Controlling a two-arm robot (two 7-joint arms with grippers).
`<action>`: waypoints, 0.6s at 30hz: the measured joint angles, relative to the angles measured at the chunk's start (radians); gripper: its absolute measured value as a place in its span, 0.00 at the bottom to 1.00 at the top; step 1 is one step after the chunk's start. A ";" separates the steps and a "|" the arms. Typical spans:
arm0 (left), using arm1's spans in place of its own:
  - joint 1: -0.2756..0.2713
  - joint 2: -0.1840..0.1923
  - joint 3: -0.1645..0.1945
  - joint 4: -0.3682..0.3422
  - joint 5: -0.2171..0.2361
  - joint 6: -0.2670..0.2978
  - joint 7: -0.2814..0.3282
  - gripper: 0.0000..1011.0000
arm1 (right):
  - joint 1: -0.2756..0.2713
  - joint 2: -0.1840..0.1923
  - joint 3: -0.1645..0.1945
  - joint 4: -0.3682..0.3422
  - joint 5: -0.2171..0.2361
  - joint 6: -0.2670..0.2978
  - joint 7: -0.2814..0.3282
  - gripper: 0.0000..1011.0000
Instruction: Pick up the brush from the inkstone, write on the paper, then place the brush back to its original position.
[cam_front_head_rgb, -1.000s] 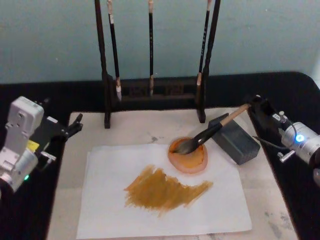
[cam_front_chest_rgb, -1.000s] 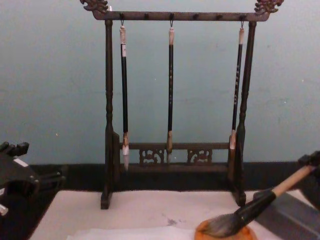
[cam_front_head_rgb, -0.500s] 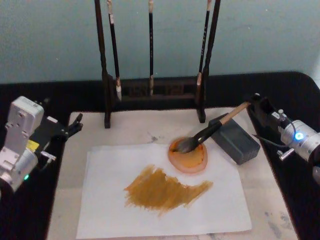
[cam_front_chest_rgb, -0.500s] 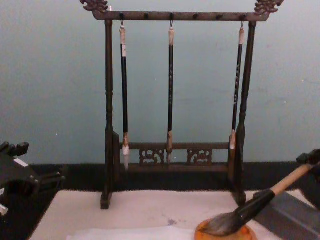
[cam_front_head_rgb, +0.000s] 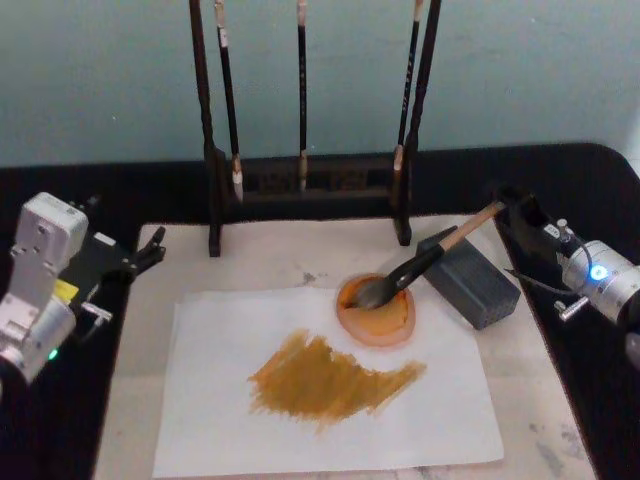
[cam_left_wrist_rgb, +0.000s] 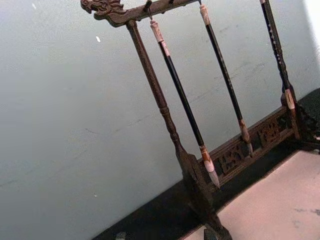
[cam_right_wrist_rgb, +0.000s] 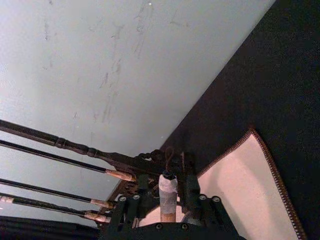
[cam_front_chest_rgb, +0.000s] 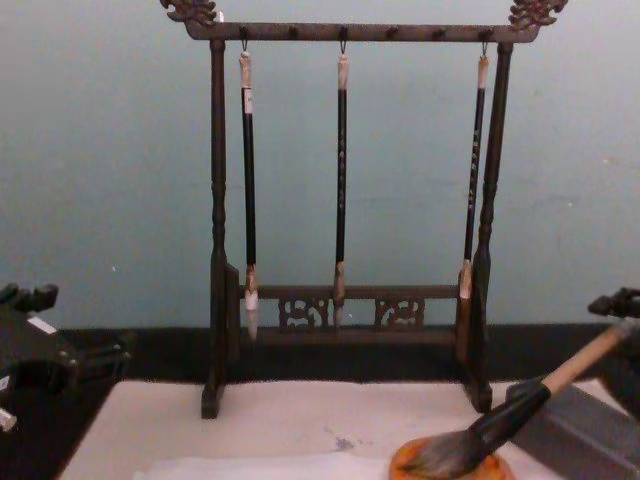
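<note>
The brush (cam_front_head_rgb: 420, 262) lies slanted, its tan handle propped on the grey inkstone (cam_front_head_rgb: 470, 280) and its bushy bristles in an orange dish (cam_front_head_rgb: 377, 318). My right gripper (cam_front_head_rgb: 505, 203) sits at the handle's far end. In the right wrist view the white end cap (cam_right_wrist_rgb: 167, 192) stands between the fingers with narrow gaps on both sides, so the gripper looks open. The paper (cam_front_head_rgb: 220, 420) lies in front, marked with a broad ochre stroke (cam_front_head_rgb: 335, 378). My left gripper (cam_front_head_rgb: 152, 250) is parked open at the mat's left edge.
A dark wooden rack (cam_front_head_rgb: 310, 185) with three thin black brushes hanging from it stands at the back of the beige mat (cam_front_head_rgb: 560, 430). The chest view shows the rack (cam_front_chest_rgb: 345, 310) behind the dish (cam_front_chest_rgb: 400, 465). Black tabletop surrounds the mat.
The right gripper's fingers have eased apart and risen slightly off the handle end. The brush has settled onto the inkstone and dish. The left arm has not moved.
</note>
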 joint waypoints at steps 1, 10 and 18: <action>0.000 0.000 0.000 0.000 0.000 0.000 0.000 1.00 | 0.000 0.000 0.000 0.000 0.000 0.000 0.000 0.49; 0.000 0.000 0.000 0.000 0.000 0.000 0.000 1.00 | -0.001 -0.001 0.001 -0.001 0.000 0.000 -0.001 0.77; 0.000 0.000 0.000 0.000 0.000 0.000 0.000 1.00 | -0.001 -0.001 0.002 -0.002 -0.001 0.000 -0.002 0.97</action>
